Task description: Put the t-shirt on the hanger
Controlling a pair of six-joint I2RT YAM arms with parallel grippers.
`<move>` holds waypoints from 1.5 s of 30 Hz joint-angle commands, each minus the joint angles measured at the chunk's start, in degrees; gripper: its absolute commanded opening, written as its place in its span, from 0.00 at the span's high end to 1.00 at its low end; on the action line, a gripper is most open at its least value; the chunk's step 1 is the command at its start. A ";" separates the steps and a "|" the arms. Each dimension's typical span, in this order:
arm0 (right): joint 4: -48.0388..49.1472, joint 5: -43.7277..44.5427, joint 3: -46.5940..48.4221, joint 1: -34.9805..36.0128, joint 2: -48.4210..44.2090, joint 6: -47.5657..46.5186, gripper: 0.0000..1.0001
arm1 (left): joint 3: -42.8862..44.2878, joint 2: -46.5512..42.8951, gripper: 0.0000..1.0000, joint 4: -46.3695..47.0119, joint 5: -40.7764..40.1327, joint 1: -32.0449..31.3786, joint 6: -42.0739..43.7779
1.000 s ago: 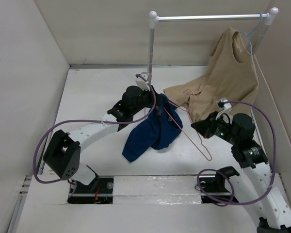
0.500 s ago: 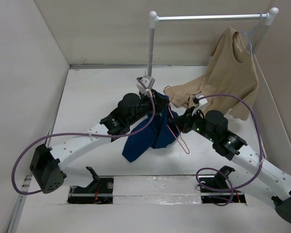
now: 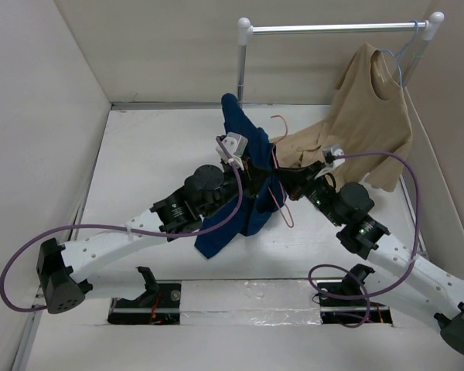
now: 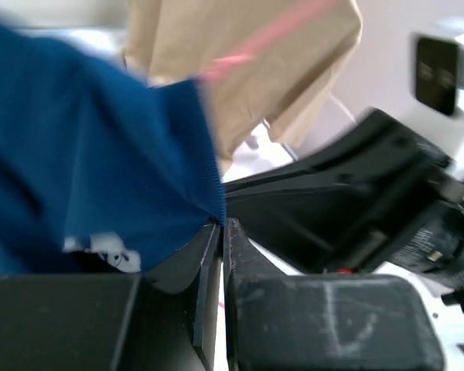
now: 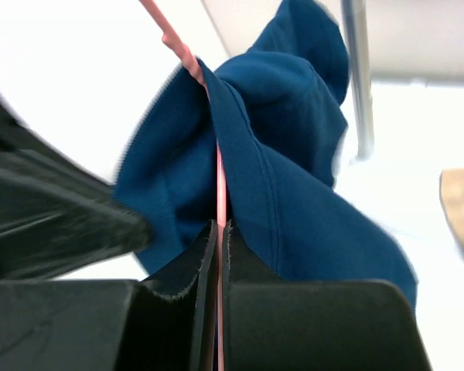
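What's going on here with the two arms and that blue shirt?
The left hand pinches an edge of the navy t-shirt, holding it up. The right hand grips the pink hanger by its wire, which runs into the shirt's folds. The shirt is bunched, not yet seated on the hanger. A tan shirt hangs on the rail behind.

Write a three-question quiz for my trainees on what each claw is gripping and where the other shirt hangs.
1. True or false: the left claw is shut on the navy t-shirt.
2. Which does the right claw pinch? A) the pink hanger B) a cable C) nothing
3. Fill in: the light blue hanger carrying the tan t-shirt hooks over the ____.

Key: 1 true; 2 A; 3 rail.
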 commanded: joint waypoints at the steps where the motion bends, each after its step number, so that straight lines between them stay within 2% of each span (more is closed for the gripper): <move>1: 12.14 3.91 -2.01 0.65 -3.69 -0.80 1.00 | -0.67 -3.70 1.00 0.72 -4.23 -0.48 -1.41; 4: 13.56 3.21 -3.60 0.65 -3.95 -0.27 1.00 | -1.72 -4.14 0.99 0.89 -4.42 -0.48 -2.29; 5: 13.56 3.12 -4.04 1.17 -4.21 -0.18 1.00 | -1.90 -4.14 0.95 0.89 -4.15 -0.48 -2.38; 6: 13.65 2.95 -4.48 1.17 -4.56 -0.01 1.00 | -1.64 -4.05 0.83 0.54 -4.07 -0.48 -2.38; 9: 13.65 2.69 -5.35 1.17 -6.41 0.17 1.00 | -1.37 -5.02 0.69 0.79 -4.15 -0.48 -2.21; 15: 13.12 2.95 -6.76 1.17 -11.59 -0.44 1.00 | -3.04 -8.27 0.71 4.66 -7.84 -0.48 -4.57; 17: 13.12 2.42 -7.38 1.17 -13.17 -0.45 1.00 | -3.57 -8.71 0.71 5.11 -11.61 -0.48 -7.46; 22: 13.04 1.54 -9.14 1.70 -15.38 -0.27 1.00 | -1.90 -8.54 0.62 5.28 -18.46 -0.48 -10.55; 24: 12.42 1.45 -9.31 1.70 -16.08 -0.01 1.00 | -1.55 -7.58 0.59 7.03 -18.48 -0.48 -10.82; 28: 11.19 0.93 -8.88 1.70 -16.52 0.00 1.00 | 1.96 -2.92 0.61 6.78 -14.36 -0.48 -7.40; 33: 10.05 0.84 -8.44 1.70 -18.19 0.26 1.00 | 6.88 3.41 0.67 4.14 -13.29 -0.48 -4.49; 42: 7.06 1.19 -7.47 1.70 -19.07 -0.01 1.00 | 7.59 7.28 0.66 5.28 -11.98 0.04 -1.42; 44: 7.06 1.36 -7.29 1.70 -19.07 0.17 1.00 | 7.94 7.98 0.81 5.98 -9.71 0.75 -0.72; 45: 7.32 1.45 -7.47 1.70 -18.98 0.26 1.00 | 8.29 8.68 0.96 5.99 -9.69 0.75 -0.54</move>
